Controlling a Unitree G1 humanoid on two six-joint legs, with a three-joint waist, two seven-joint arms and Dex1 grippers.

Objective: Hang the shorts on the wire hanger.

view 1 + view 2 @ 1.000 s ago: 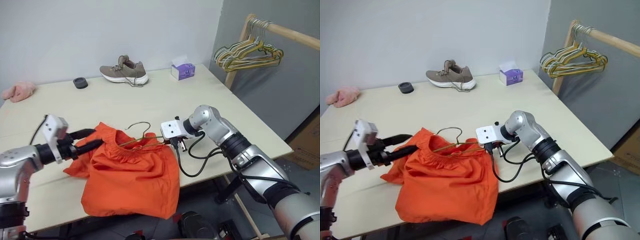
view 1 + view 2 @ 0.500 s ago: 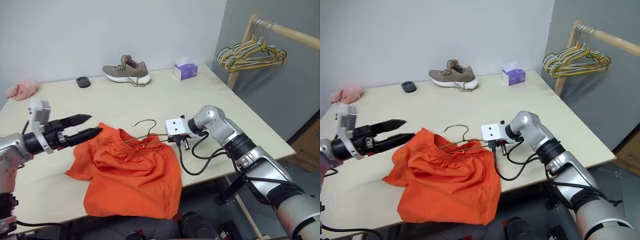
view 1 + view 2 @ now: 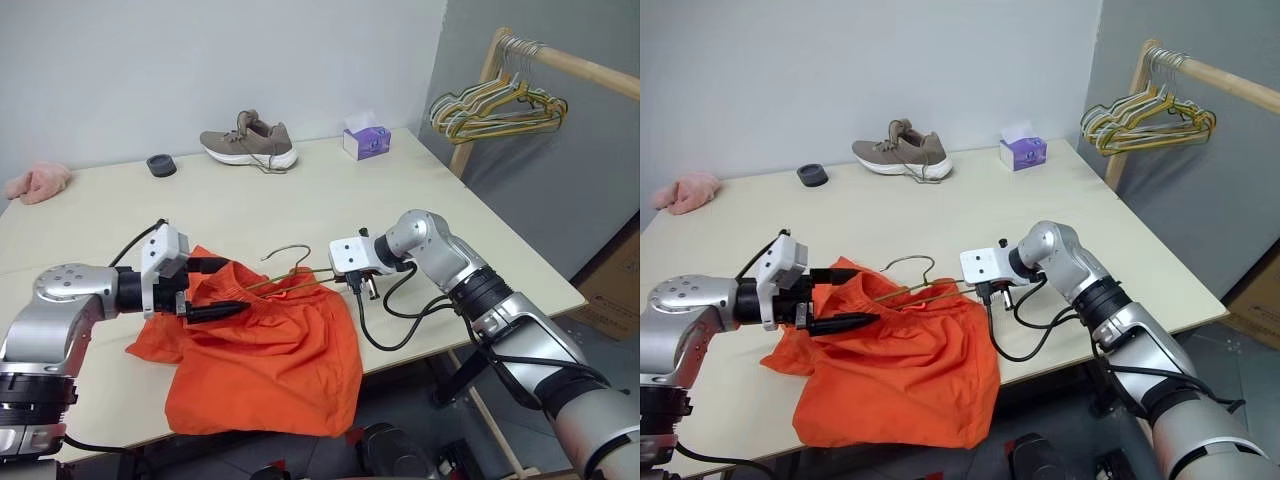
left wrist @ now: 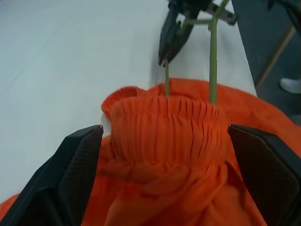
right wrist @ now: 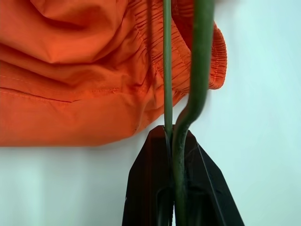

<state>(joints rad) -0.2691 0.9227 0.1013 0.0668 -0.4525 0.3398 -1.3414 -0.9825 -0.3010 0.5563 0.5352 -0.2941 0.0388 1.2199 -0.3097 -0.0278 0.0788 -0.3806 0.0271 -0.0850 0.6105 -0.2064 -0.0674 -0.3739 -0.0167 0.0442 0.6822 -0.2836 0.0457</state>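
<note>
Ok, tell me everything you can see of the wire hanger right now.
The wire hanger is one thin, bare, dark wire, greenish-bronze up close, with a curved hook rising clear above the orange shorts. It lies low over the table. The right gripper is shut on one corner, and two wires run from there into the gathered waistband. The open left gripper flanks that waistband without touching the hanger.

wire hanger (image 3: 285,272) lower bar only far end inside shorts (image 3: 265,355), shorts' hem draped past table (image 3: 420,200) front edge
</note>
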